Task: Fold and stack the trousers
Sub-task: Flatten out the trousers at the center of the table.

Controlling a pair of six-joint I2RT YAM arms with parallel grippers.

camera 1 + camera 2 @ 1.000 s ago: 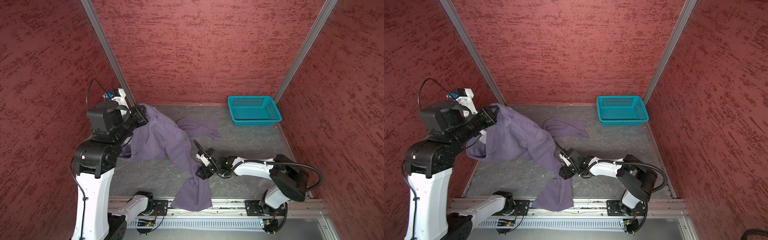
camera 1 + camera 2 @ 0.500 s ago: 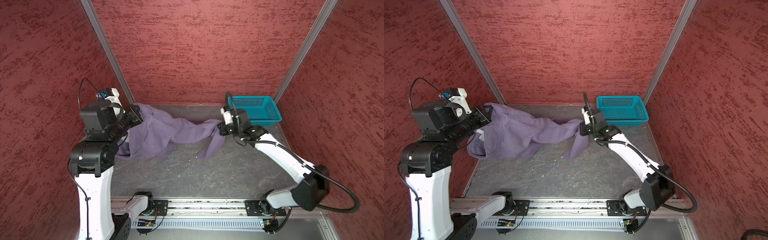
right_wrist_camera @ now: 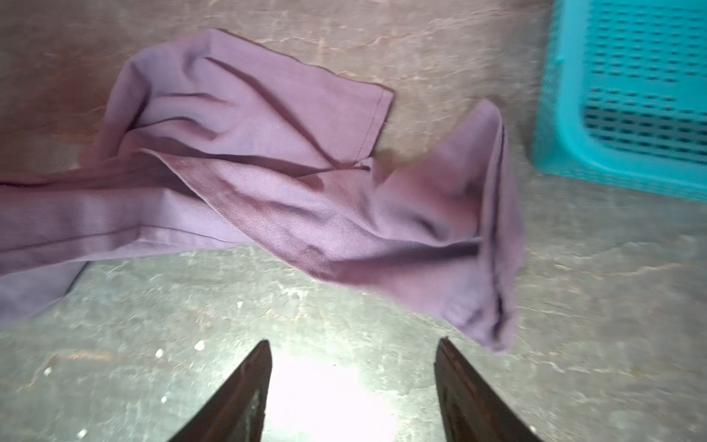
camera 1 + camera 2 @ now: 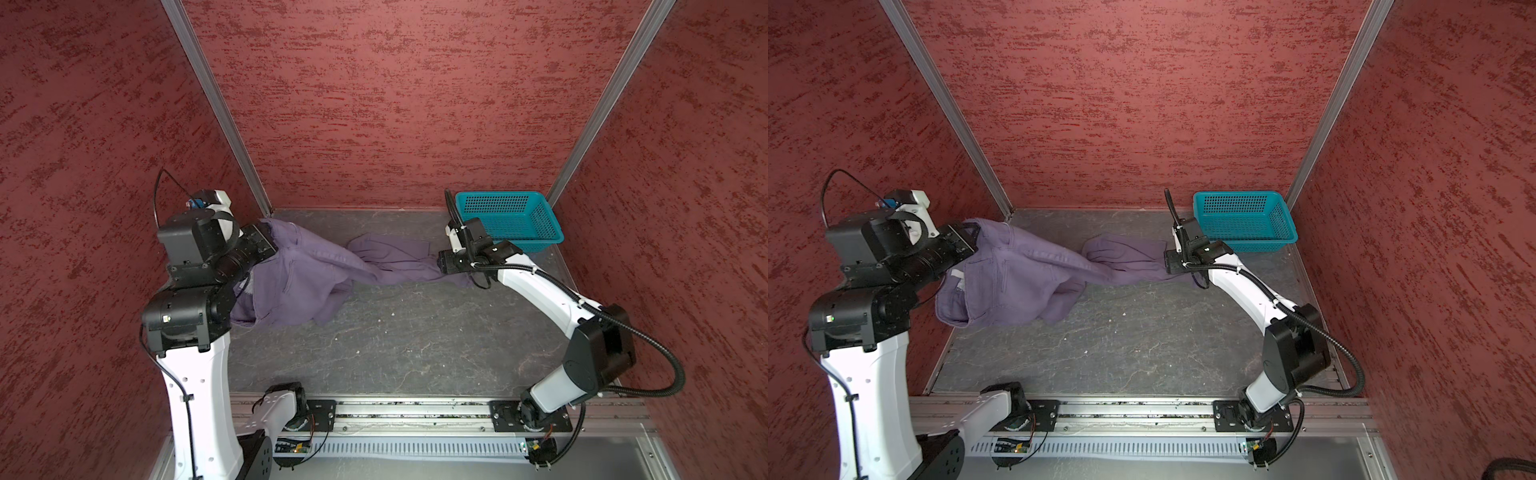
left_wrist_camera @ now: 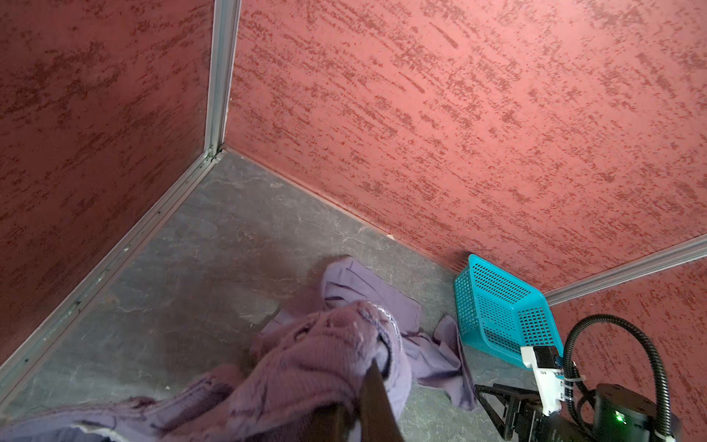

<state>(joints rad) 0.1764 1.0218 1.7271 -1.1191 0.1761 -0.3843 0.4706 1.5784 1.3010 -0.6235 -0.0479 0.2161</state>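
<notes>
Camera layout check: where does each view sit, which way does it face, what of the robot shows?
Top views: high above the arm bases, looking down on the table; left arm and right arm show.
Left wrist: raised, facing the back wall; left gripper shut on the trousers.
Right wrist: low, facing down at the table; open right gripper tips.
Shared: trousers and basket in every view.
</notes>
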